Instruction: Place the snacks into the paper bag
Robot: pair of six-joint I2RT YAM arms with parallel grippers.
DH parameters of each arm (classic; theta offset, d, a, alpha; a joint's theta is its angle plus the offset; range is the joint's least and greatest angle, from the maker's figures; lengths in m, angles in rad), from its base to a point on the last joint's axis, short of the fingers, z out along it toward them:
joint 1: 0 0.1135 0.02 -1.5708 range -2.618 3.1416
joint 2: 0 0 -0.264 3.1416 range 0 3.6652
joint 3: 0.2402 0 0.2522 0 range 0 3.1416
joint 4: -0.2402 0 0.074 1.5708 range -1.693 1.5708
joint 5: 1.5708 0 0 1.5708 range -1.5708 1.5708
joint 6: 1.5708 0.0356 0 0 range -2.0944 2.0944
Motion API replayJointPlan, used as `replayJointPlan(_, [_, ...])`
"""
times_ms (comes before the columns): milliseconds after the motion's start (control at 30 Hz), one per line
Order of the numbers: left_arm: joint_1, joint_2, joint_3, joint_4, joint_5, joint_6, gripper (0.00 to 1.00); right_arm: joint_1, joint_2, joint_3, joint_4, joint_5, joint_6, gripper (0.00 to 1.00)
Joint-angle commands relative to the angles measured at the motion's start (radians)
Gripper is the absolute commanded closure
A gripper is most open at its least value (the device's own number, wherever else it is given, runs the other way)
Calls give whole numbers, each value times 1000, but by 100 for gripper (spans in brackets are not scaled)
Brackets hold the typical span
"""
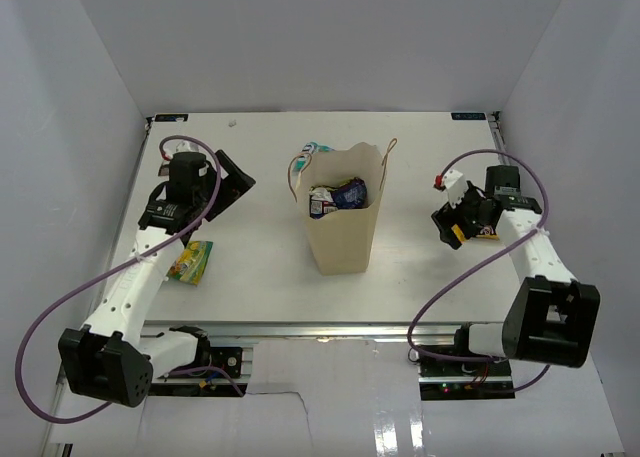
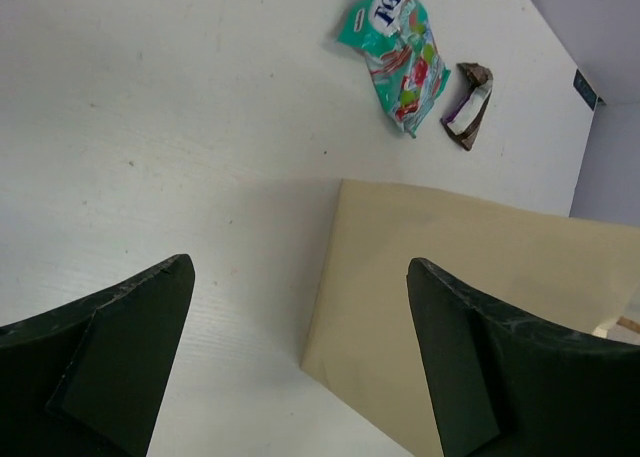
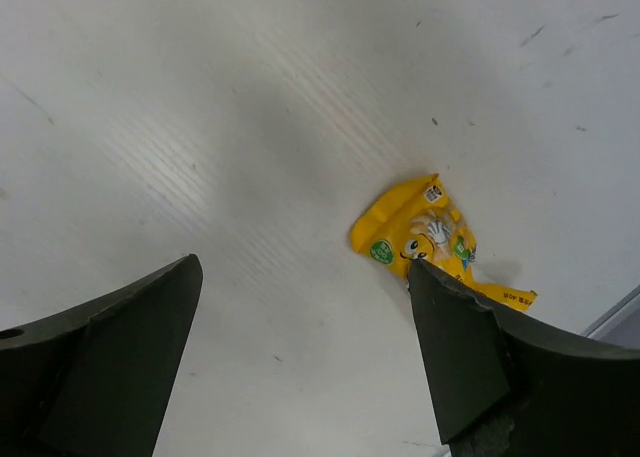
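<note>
The tan paper bag stands upright mid-table with a purple-black chip bag inside; its wall also shows in the left wrist view. A teal-white packet and a small brown bar lie behind the bag. A green-yellow pouch lies by the left arm. A yellow candy packet lies on the table beside my right gripper's finger. My left gripper is open and empty, left of the bag. My right gripper is open and empty, right of the bag.
White walls enclose the table on the left, back and right. The table's right edge runs close to the yellow packet. Purple cables loop from both arms.
</note>
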Motion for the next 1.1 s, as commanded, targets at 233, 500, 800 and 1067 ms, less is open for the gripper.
replayJointPlan(233, [12,-115,-123,-2,88,-25,2,-76,357,273,-175,197,-731,11])
replayJointPlan(500, [18,-182,-167,-34,60,-14,2,-73,574,440,-253,256,-750,22])
replayJointPlan(800, [19,-204,-196,-48,61,-23,2,-87,600,394,-303,172,-653,58])
replayJointPlan(1067, [21,-193,-187,-49,68,-20,2,-170,549,417,-419,-111,-526,85])
